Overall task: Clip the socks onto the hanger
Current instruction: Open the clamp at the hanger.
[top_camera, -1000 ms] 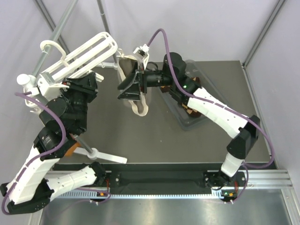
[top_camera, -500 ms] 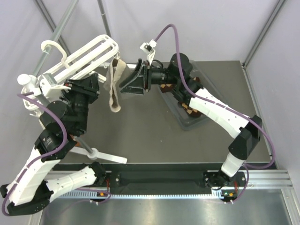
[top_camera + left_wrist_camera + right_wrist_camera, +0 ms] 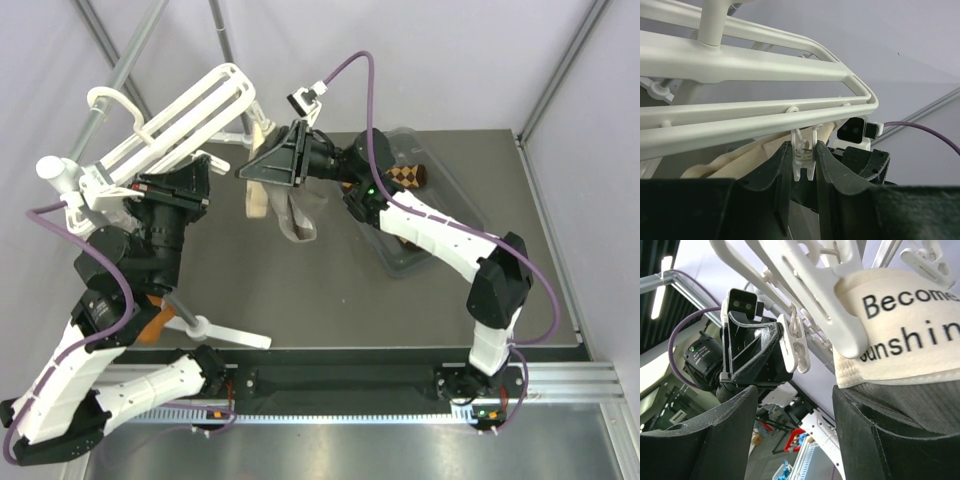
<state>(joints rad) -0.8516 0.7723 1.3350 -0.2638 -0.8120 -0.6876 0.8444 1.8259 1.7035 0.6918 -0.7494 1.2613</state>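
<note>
Left end effector part-closed, pinching clip of hanger. Right end effector jaws apart, nothing between; beige sock against one finger. Argyle socks behind it: likely soft, limp; grip cuff.

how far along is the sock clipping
Done: a cream printed sock hangs from the hanger. In hand: the left gripper pinches a clip, the open right gripper beside a grey sock. Left: the argyle socks lie in the clear bin, unclipped.

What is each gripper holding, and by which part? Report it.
Left gripper pinches a dangling clip of the hanger across its sides. Right gripper appears to hold nothing: jaws apart, grey sock against one finger.
</note>
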